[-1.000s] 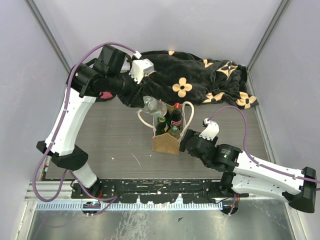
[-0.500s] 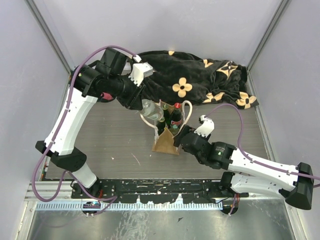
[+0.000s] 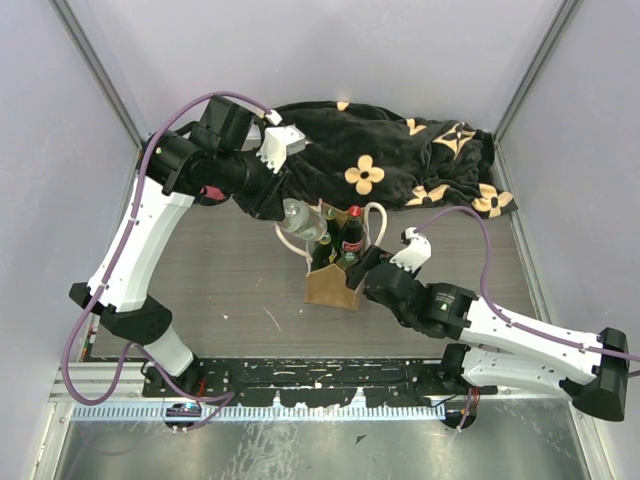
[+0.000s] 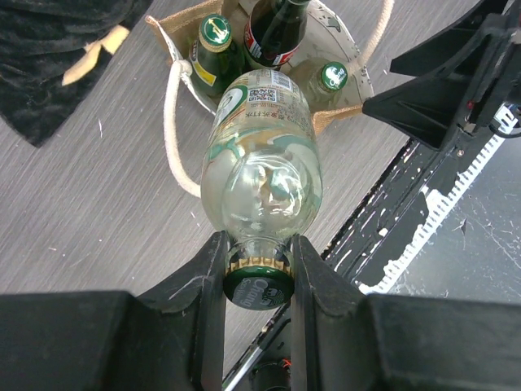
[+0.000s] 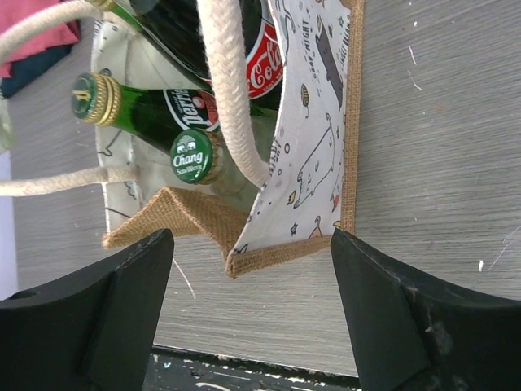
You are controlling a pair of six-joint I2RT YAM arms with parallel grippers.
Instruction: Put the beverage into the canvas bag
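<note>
Over canvas bag (image 3: pixel 333 287), L jaws tight on bottle (image 4: pixel 260 175) neck

Tan bag (image 3: pixel 330 288), black blanket (image 3: pixel 400 150) with yellow flowers.
Bag's side is white with small doodles; clear bottle (image 4: pixel 260 175), green cap (image 4: pixel 259 287).

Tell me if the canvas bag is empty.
No: the right wrist view shows the canvas bag already holding a Chang-capped bottle, a gold-capped green bottle and a Coca-Cola bottle.

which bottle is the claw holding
The clear bottle with the green cap, pinched at its neck by the left claw; the rest stand in the canvas bag.
</note>
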